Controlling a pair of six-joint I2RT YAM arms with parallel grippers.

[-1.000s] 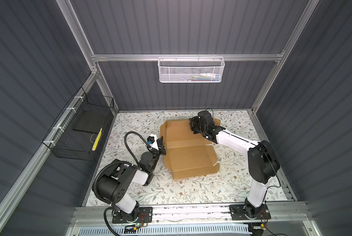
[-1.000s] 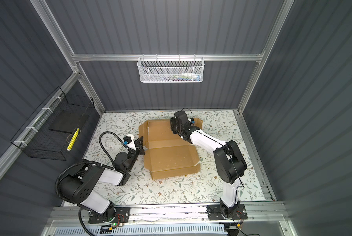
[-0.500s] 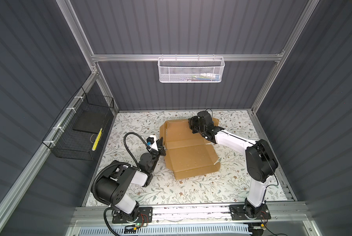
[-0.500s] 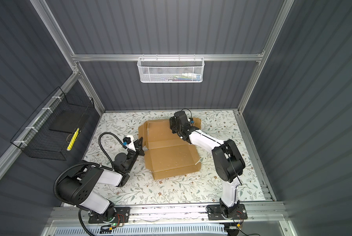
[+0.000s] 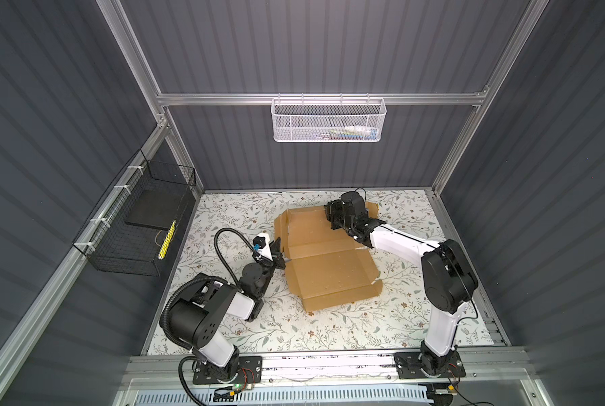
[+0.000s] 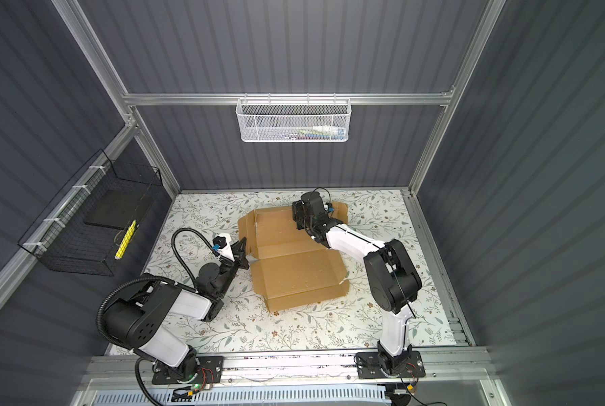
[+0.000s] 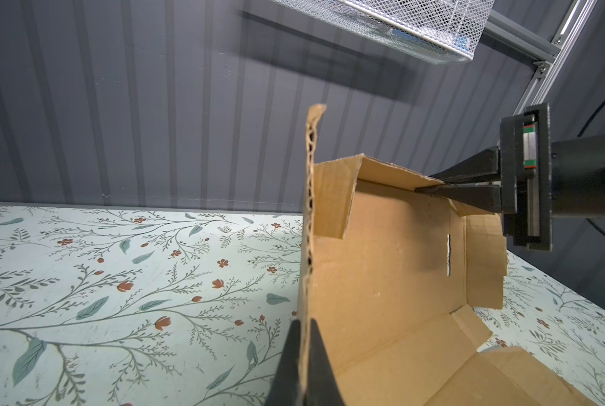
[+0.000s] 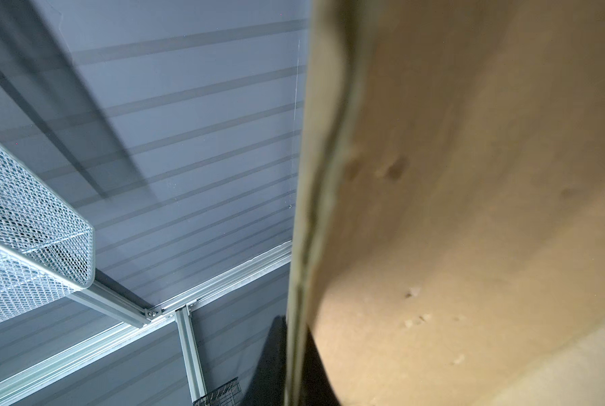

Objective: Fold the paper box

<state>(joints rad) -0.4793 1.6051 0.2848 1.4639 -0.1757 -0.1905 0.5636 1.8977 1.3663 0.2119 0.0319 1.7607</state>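
Note:
The paper box (image 5: 332,267) (image 6: 294,270) is a brown cardboard sheet lying partly folded on the floral table, seen in both top views. Its left side flap (image 7: 308,218) stands upright, and my left gripper (image 7: 304,325) (image 5: 282,260) (image 6: 246,262) is shut on that flap's edge. The back flap (image 7: 395,170) is raised too. My right gripper (image 5: 329,218) (image 6: 296,219) (image 7: 431,185) is closing on its top edge. In the right wrist view the cardboard (image 8: 469,175) fills the right half of the frame, its edge between the right gripper's fingers.
A white mesh basket (image 5: 328,119) hangs on the back wall and a black wire basket (image 5: 142,225) on the left wall. The floral table (image 5: 223,218) is walled in on three sides. The right arm's elbow (image 5: 446,277) stands beside the box.
The right gripper has nearly closed on the back flap's edge and stayed about where it was. The left gripper has stayed shut on the side flap.

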